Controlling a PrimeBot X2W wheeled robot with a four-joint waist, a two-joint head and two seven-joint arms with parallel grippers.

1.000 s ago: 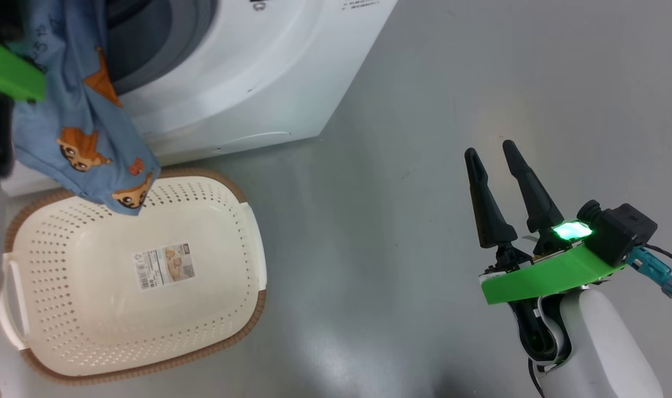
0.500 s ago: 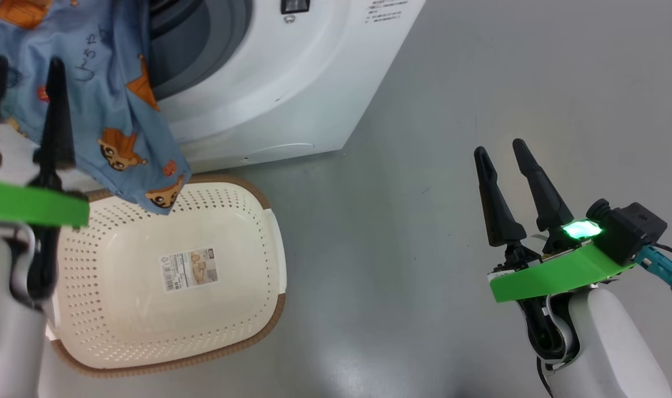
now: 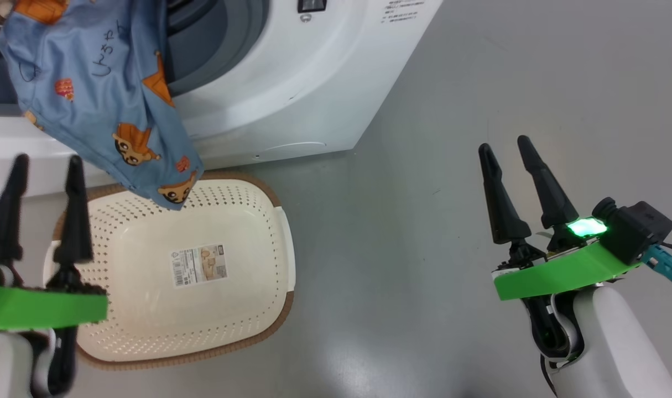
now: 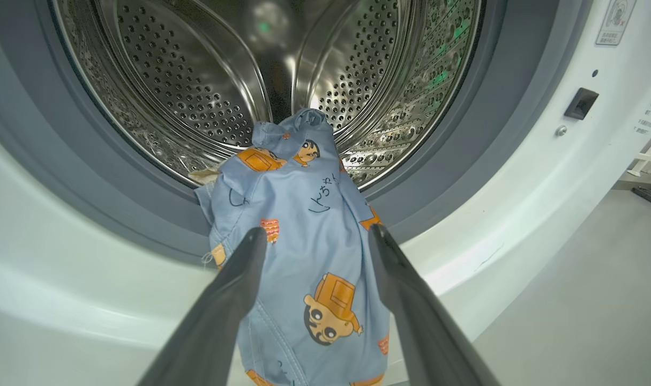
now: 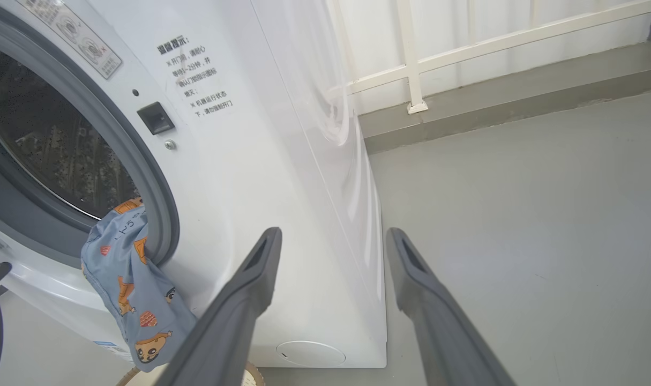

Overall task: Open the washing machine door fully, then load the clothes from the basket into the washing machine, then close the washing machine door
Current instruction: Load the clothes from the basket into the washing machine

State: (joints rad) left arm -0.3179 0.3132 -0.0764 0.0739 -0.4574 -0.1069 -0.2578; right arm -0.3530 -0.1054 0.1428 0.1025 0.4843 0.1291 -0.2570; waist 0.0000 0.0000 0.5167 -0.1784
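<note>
The washing machine (image 3: 291,83) fills the upper left of the head view, and the basket (image 3: 283,243) below it sits empty. The clothes (image 3: 103,94) are draped over the drum lip, half in, with their long axis running down toward the basket. My left gripper (image 3: 48,160) is just below them at lower left, and in its wrist view the cloth lies dead ahead. Its jaws are spread and hold nothing. My right gripper (image 3: 503,142) is well apart at lower right, also spread and empty. I'd push with the left.

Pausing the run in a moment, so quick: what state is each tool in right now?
Left tool: open, empty, clear of the clothes.
Right tool: open, empty.
</note>
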